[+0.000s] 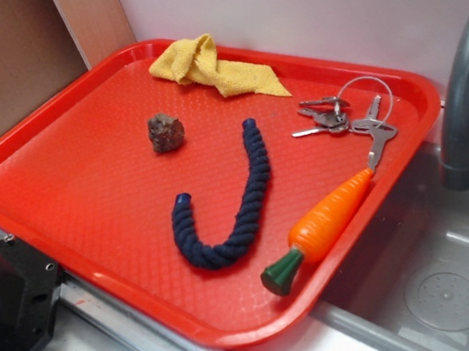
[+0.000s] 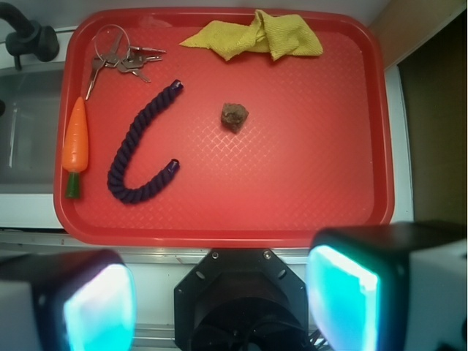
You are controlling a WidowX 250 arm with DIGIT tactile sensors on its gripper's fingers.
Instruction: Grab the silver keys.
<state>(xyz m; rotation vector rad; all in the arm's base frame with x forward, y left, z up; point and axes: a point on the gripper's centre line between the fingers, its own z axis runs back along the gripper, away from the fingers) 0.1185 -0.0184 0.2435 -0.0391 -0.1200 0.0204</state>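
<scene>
The silver keys [image 1: 344,117] lie on a thin wire loop at the far right corner of the red tray [image 1: 57,138], just above the tip of the toy carrot [image 1: 323,227]. In the wrist view the silver keys [image 2: 121,60] sit at the tray's [image 2: 314,183] upper left. My gripper [image 2: 221,300] hangs high above the near side of the tray, outside its rim and far from the keys. Its two fingers [image 2: 344,296] stand wide apart with nothing between them. The gripper itself does not show in the exterior view.
A dark blue rope [image 1: 225,203] curves across the tray's middle. A brown lump [image 1: 166,132] and a yellow cloth [image 1: 212,68] lie towards the back. A grey tap [image 1: 467,101] and a sink [image 1: 438,278] stand to the right. The robot's black base [image 2: 241,307] is below the gripper.
</scene>
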